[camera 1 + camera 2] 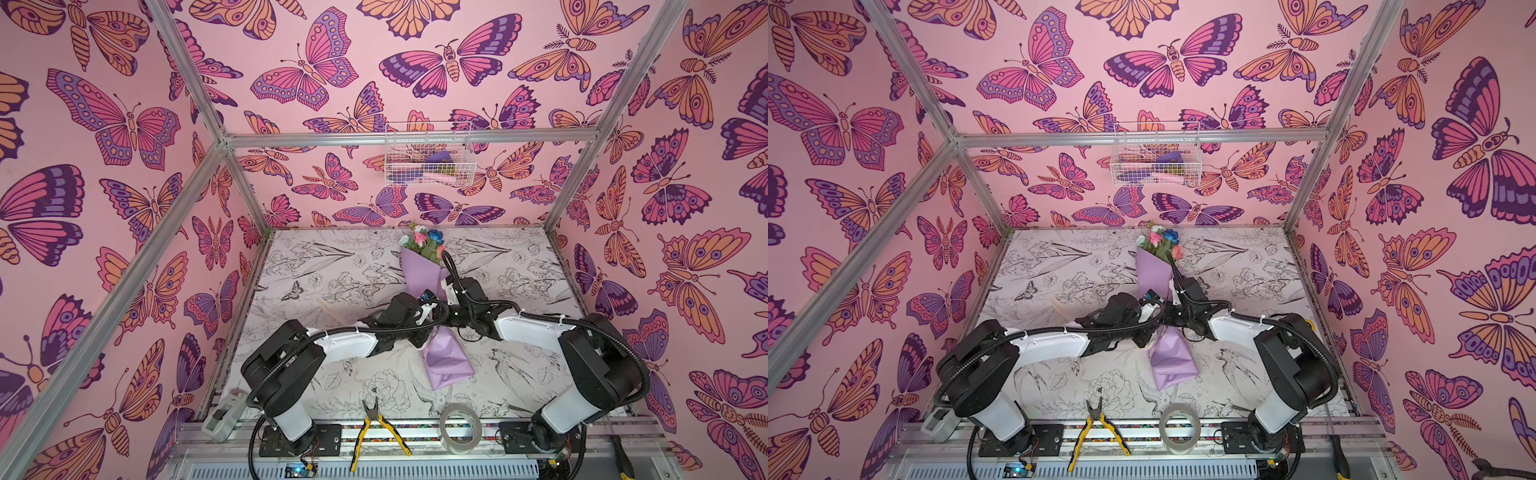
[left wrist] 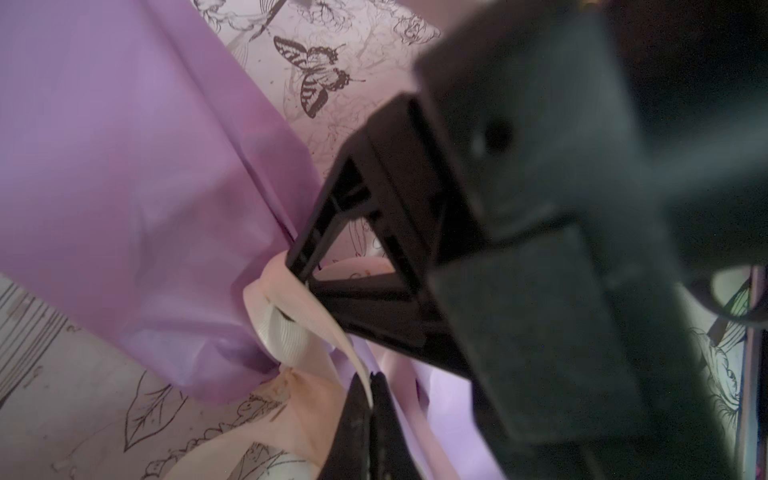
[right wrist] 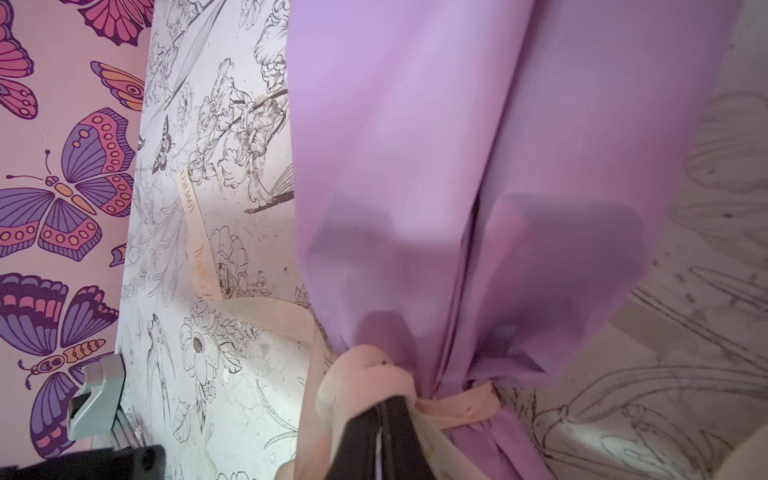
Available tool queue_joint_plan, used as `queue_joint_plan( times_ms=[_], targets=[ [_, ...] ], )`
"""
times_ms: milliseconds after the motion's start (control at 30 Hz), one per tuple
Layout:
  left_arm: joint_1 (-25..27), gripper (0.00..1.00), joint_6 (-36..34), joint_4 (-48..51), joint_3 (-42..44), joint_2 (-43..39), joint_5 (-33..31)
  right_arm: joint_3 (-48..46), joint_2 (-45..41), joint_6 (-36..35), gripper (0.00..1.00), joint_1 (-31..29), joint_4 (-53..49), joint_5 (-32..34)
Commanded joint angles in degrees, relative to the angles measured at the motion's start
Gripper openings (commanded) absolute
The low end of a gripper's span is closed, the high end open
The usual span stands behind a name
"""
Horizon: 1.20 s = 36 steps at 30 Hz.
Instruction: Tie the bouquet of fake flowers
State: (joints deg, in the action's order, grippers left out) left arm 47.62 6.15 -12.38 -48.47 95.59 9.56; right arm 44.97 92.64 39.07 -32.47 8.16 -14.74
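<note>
My left pincer (image 2: 370,384) is pressed together on a strand of the cream ribbon (image 2: 286,332). The strand runs from the fingertips to where the ribbon wraps the cone's waist, and the fingers themselves are cut off by the frame edge. My right pincer (image 3: 381,409) is closed almost flat, with a thin pale strip of that ribbon caught between its fingers and a loop draped over their tips. From the left wrist camera its body is a blurred black mass blocking much of the view. In both top views I can't see either pincer, because the two wrists meet over the narrow waist of the bouquet (image 1: 428,274) and cover it.

The bouquet lies along the middle of the tabletop (image 1: 311,266), with the fake flowers (image 1: 422,241) toward the back wall and the crumpled lilac tail toward me. A black cable (image 1: 451,266) of the right arm passes right by the coral head. The stems are hidden inside the paper.

A free ribbon end (image 3: 195,232) lies flat on the tabletop beside the cone, printed in gold. I read "LOVE" at its far tip, but the rest is too slanted and faint. In the wire basket (image 1: 428,153) on the back wall I make out only purple, pink and greenish-yellow shapes.
</note>
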Motion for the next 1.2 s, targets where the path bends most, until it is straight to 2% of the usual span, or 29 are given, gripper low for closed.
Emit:
queue_joint_plan(
  times_ms=[0,167,400,667,900,1167],
  targets=[
    [0.3,0.0,1.6,-1.3,0.8,0.5,0.3,-1.7,-1.4,1.0,0.16,-0.3,1.4,1.8],
    [0.4,0.0,1.9,-2.2,0.5,1.9,0.4,-2.8,-4.6,0.8,0.23,-0.3,-0.7,1.6],
    [0.4,0.0,2.0,-2.5,0.5,2.4,1.3,-3.7,-9.5,-0.4,0.28,-0.3,-5.7,4.4],
    [0.9,0.0,1.7,-2.9,0.6,2.5,1.8,-2.5,-10.0,1.0,0.29,-0.3,-8.0,4.9],
    [1.2,0.0,2.0,-3.8,0.6,2.1,0.8,-1.4,-8.8,1.1,0.22,-0.3,-10.3,5.0],
    [1.2,0.0,2.7,-4.5,1.2,0.9,-2.4,-2.1,-5.9,2.0,0.11,-0.3,-2.9,-0.3]
  ],
)
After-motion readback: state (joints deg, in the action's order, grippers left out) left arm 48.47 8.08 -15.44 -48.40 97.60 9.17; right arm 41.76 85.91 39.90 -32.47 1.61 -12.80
